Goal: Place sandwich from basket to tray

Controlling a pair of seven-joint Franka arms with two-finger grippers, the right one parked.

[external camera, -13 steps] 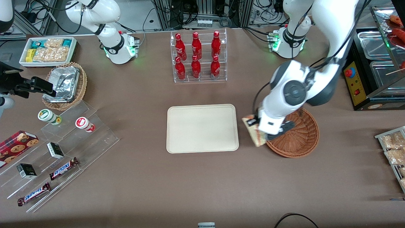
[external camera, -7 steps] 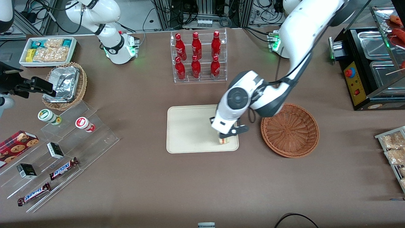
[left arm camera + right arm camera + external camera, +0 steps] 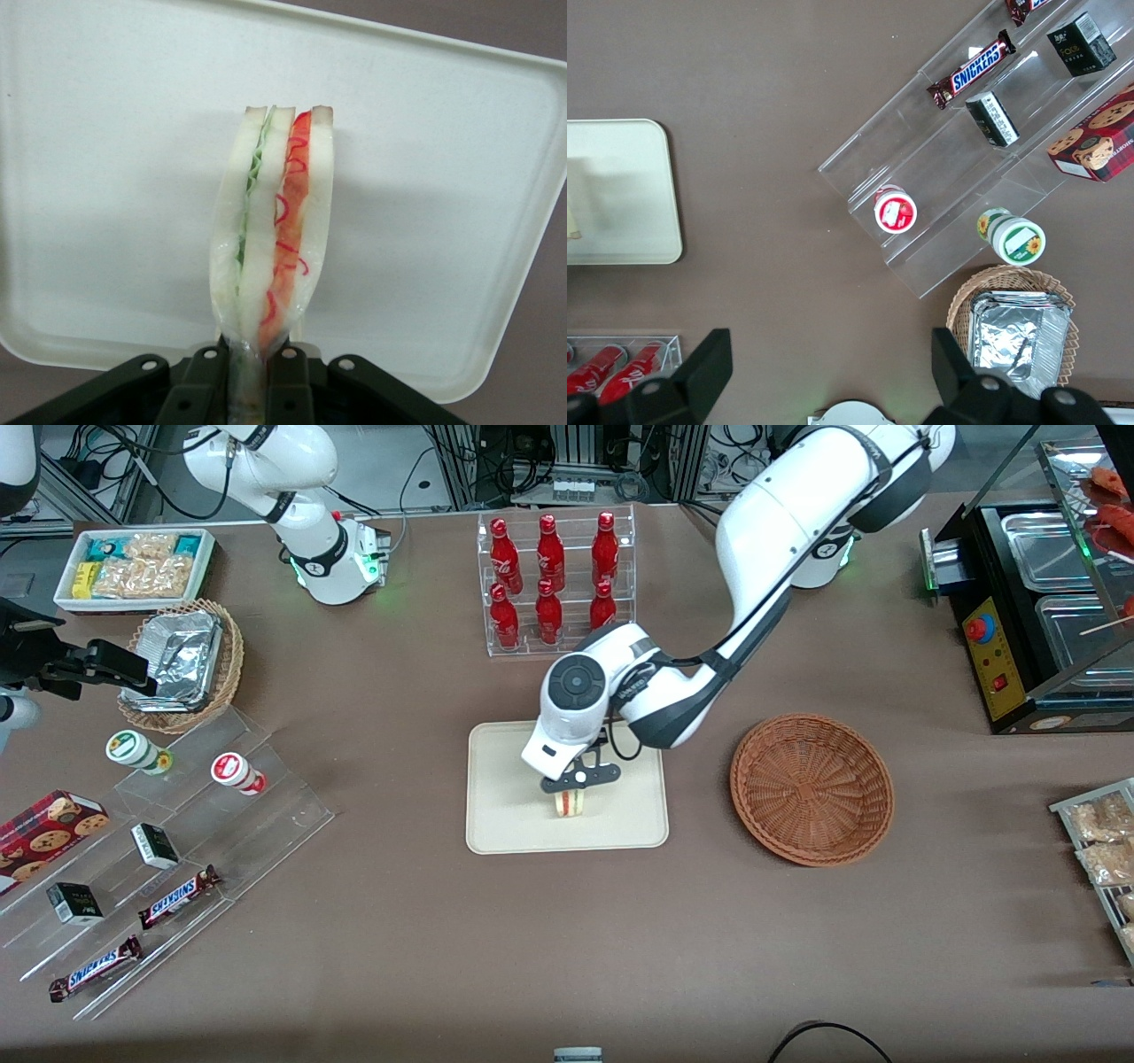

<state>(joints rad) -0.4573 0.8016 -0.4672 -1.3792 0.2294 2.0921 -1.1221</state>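
The sandwich (image 3: 571, 802) hangs edge-on over the middle of the cream tray (image 3: 505, 824), pinched at one corner by my gripper (image 3: 578, 779), which is shut on it. In the left wrist view the sandwich (image 3: 275, 230) shows its green, white and red layers in clear wrap, with the tray (image 3: 106, 177) close beneath it and my gripper (image 3: 252, 381) clamped on its lower corner. Whether it touches the tray I cannot tell. The reddish-brown woven basket (image 3: 811, 788) sits beside the tray, toward the working arm's end, with nothing in it.
A clear rack of red bottles (image 3: 555, 584) stands farther from the front camera than the tray. Toward the parked arm's end are a foil-lined wicker basket (image 3: 182, 662), a white bin of snacks (image 3: 135, 567) and acrylic steps with snack bars (image 3: 177, 895). A hot-food warmer (image 3: 1045, 602) stands at the working arm's end.
My gripper carried the sandwich from the basket's rim over the tray's edge to the tray's middle, leaving the basket bare. The sandwich now hangs lower over the tray.
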